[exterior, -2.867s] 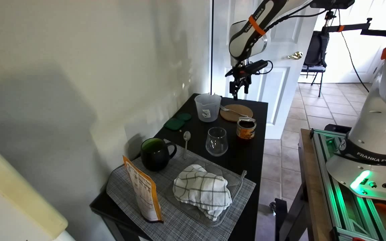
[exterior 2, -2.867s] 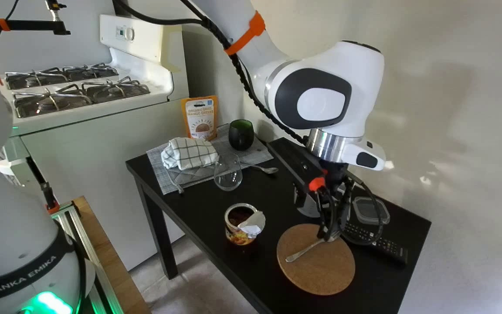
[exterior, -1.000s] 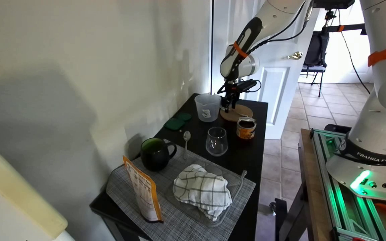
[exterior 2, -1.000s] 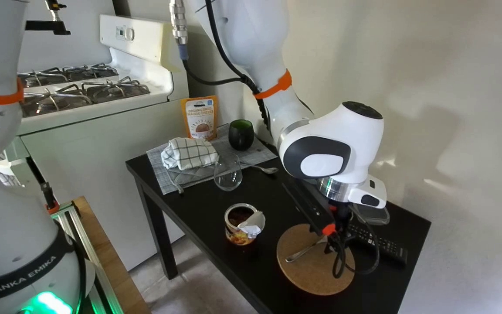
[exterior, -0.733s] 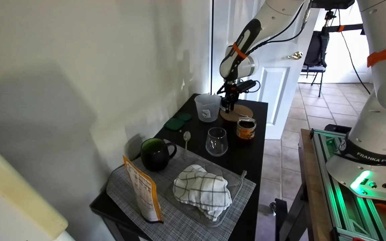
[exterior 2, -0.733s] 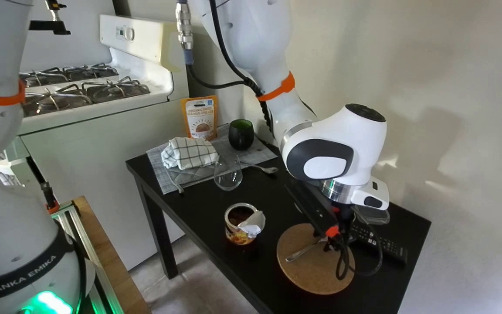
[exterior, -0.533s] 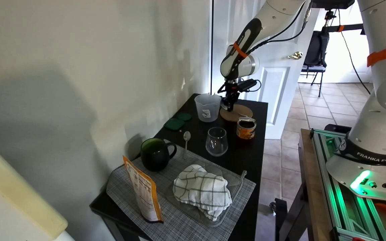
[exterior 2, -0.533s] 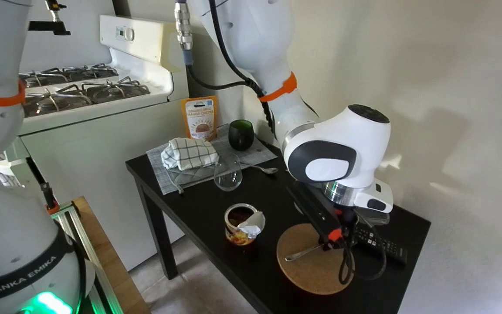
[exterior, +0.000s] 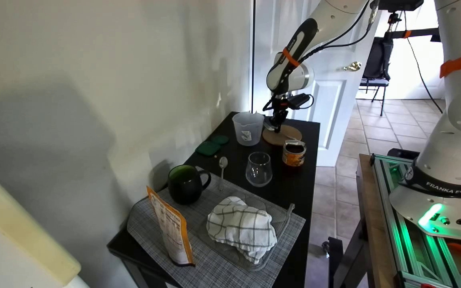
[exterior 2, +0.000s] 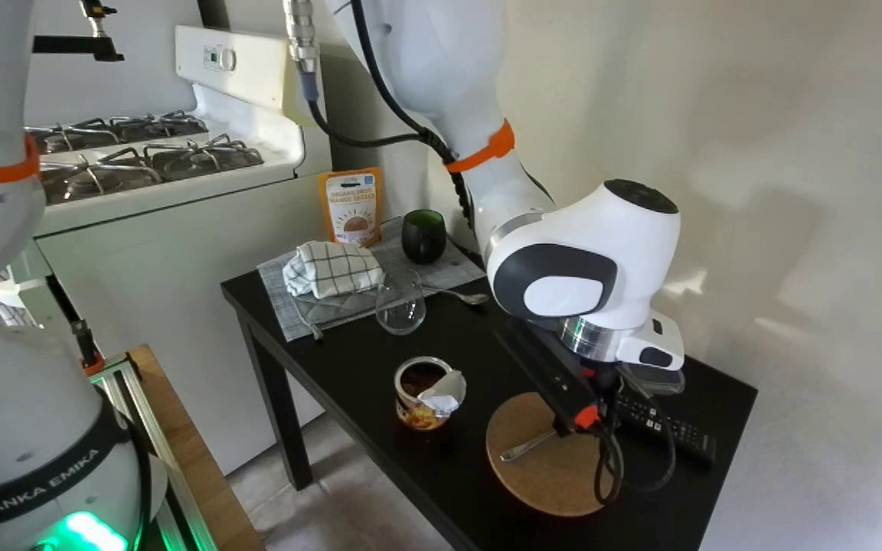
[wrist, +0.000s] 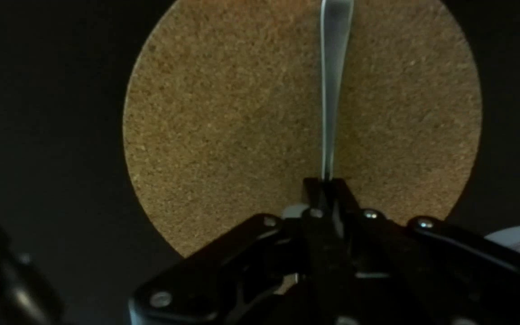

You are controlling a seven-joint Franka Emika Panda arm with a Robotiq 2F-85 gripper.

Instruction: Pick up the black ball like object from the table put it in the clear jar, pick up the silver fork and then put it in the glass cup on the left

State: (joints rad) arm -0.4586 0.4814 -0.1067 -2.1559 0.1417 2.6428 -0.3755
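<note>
In the wrist view the silver fork [wrist: 332, 81] points away from my gripper [wrist: 327, 181], whose jaws are shut on it. Its handle stretches over the round cork mat [wrist: 224, 126]; the head is hidden by the fingers. Whether the fork rests on the mat or hangs just above it, I cannot tell. The fork handle [exterior 2: 529, 445] also shows in an exterior view, in front of the wrist camera. The glass cup [exterior: 259, 170] stands upright mid-table. No black ball like object shows. A translucent jug [exterior: 248, 129] beside the mat may be the clear jar.
An opened can [exterior: 293, 154] with its lid bent up stands near the mat. A remote [exterior 2: 671, 432] lies by the wall. Further along the table are a spoon [exterior: 223, 163], a dark mug [exterior: 186, 185], a folded towel [exterior: 241, 228] and an upright pouch [exterior: 172, 228].
My gripper has come down from above the table to the cork mat, and its fingers have closed on the fork. In the last half second the arm has shifted only slightly.
</note>
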